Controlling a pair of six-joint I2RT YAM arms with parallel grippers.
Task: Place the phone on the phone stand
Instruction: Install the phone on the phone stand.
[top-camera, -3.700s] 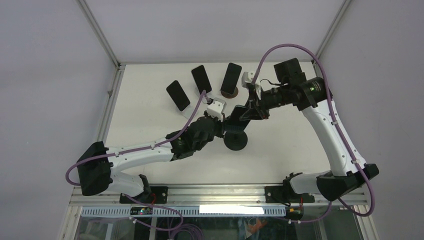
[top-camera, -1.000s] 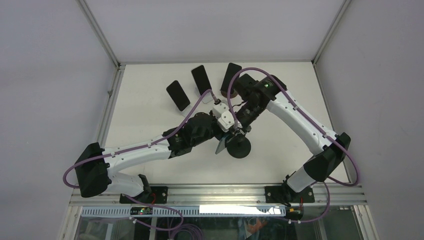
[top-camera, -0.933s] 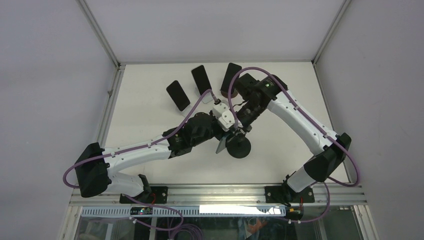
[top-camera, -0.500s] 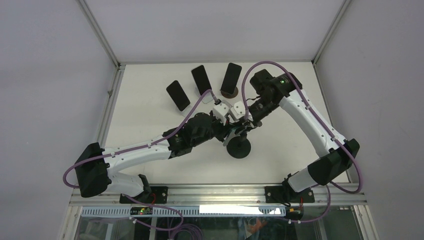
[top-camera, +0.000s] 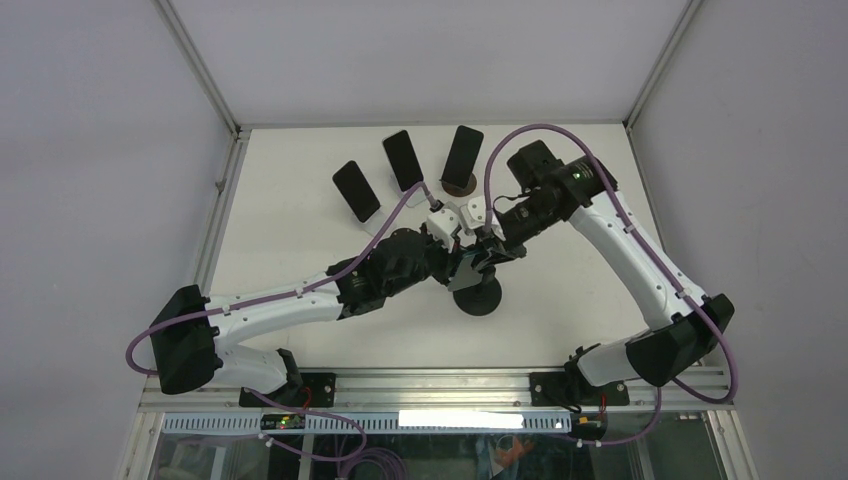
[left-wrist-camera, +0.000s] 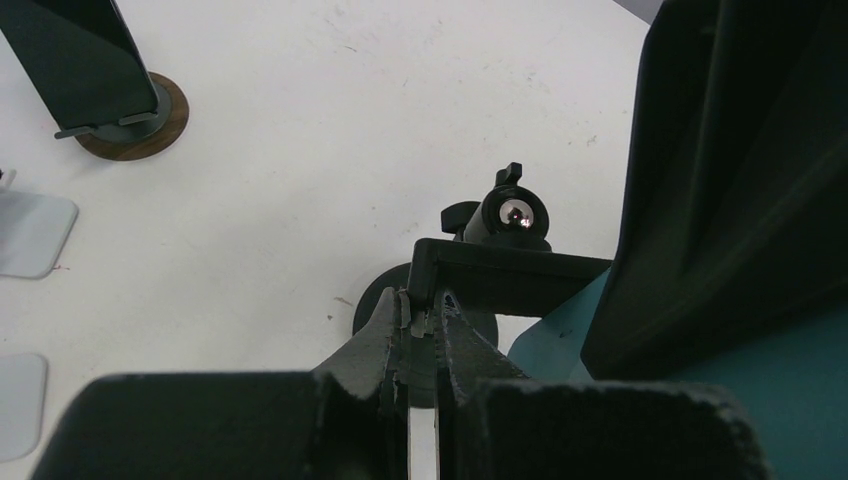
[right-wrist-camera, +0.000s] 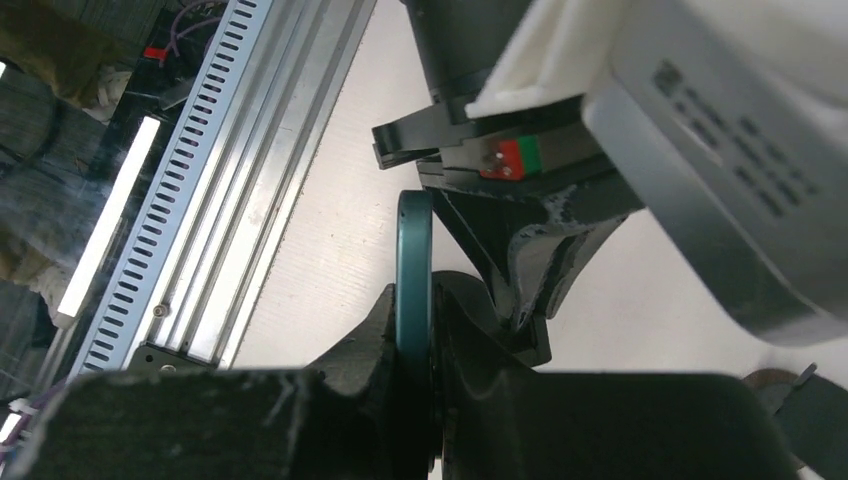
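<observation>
The black phone stand (top-camera: 477, 297) sits mid-table on its round base. My left gripper (left-wrist-camera: 420, 312) is shut on the left end of the stand's cradle bar (left-wrist-camera: 510, 275), and the ball joint (left-wrist-camera: 512, 213) shows behind it. My right gripper (right-wrist-camera: 417, 292) is shut on the teal-backed phone (right-wrist-camera: 413, 245), seen edge-on and upright. In the left wrist view the phone's teal back (left-wrist-camera: 555, 335) hangs just right of the cradle, partly hidden by a dark finger of the right gripper (left-wrist-camera: 730, 180). From above, both grippers (top-camera: 475, 255) crowd over the stand, and the phone is hard to make out.
Three other dark phones (top-camera: 357, 190) (top-camera: 403, 159) (top-camera: 463, 156) stand on stands at the back of the table. One has a brown round base (left-wrist-camera: 135, 130). The slotted metal rail (right-wrist-camera: 230, 170) runs along the near edge. The left gripper's fingers (right-wrist-camera: 535, 250) stand just beside the held phone.
The right arm has moved down and toward the near edge, carrying the phone lower beside the cradle. The left gripper has kept its hold on the stand.
</observation>
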